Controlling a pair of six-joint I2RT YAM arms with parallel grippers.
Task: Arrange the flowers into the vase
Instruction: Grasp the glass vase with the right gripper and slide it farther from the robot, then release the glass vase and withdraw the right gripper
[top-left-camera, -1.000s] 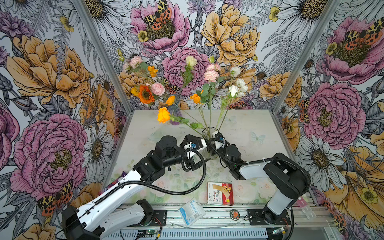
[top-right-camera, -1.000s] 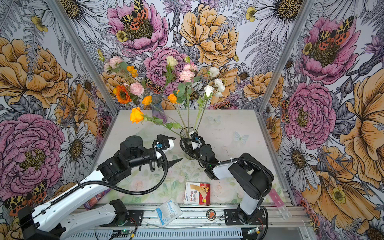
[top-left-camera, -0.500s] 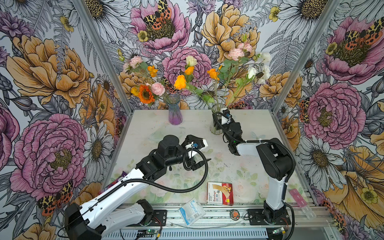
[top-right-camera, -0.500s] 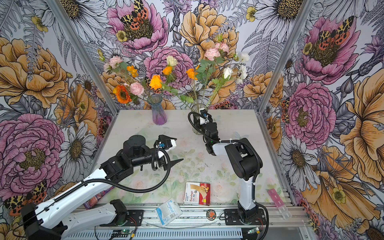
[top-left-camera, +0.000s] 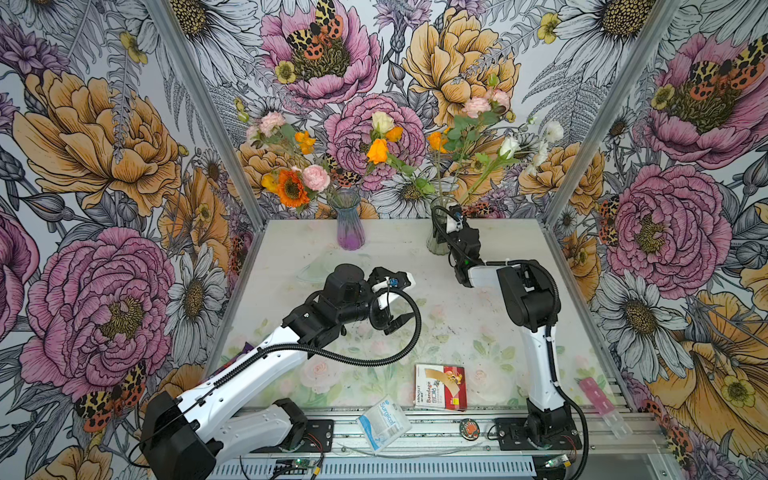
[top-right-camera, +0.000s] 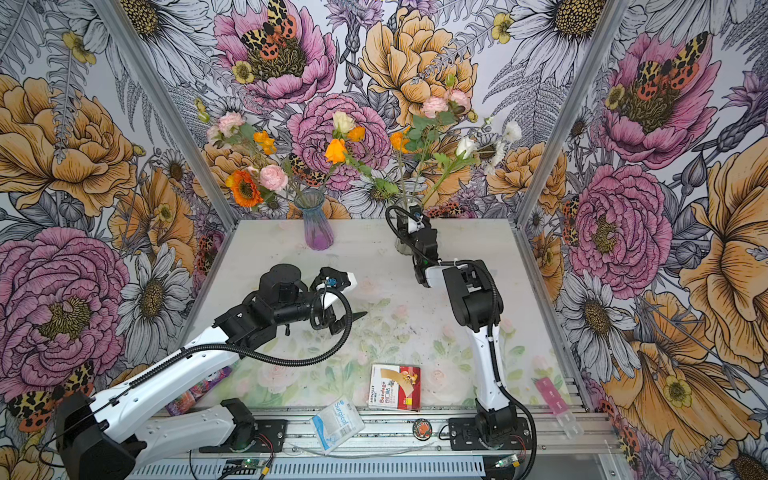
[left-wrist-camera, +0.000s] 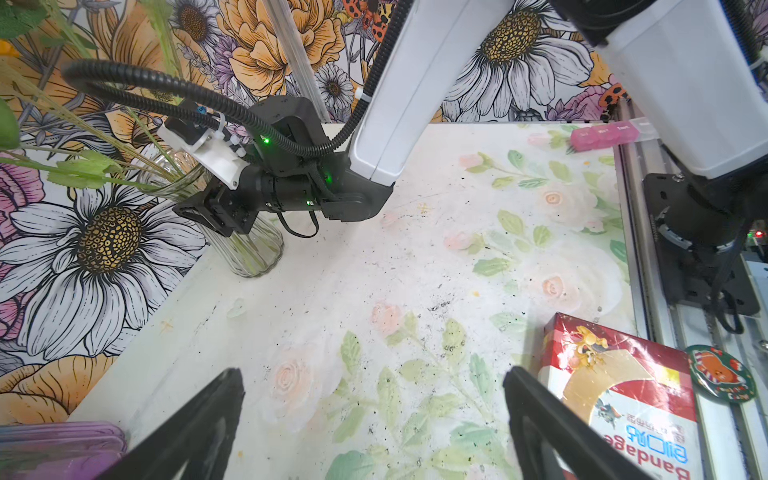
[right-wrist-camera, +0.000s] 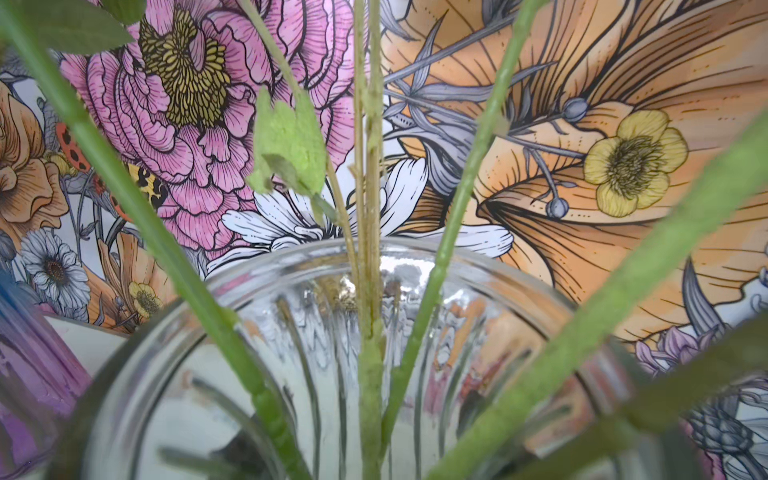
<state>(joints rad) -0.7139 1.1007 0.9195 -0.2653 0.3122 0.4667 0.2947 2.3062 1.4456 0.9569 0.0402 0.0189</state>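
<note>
standing in both top views, the flowers fill two vases at the table's far edge: a purple vase at 11 o'clock, a clear vase at 1 o'clock. the left gripper hovers mid-table

left wrist view: left jaws spread wide over bare tabletop with nothing between them. the right gripper has its jaws clamped on the clear vase, partway up its side

right wrist view: green stems rise from the glass mouth, fanning from 10 to 2 o'clock
</note>
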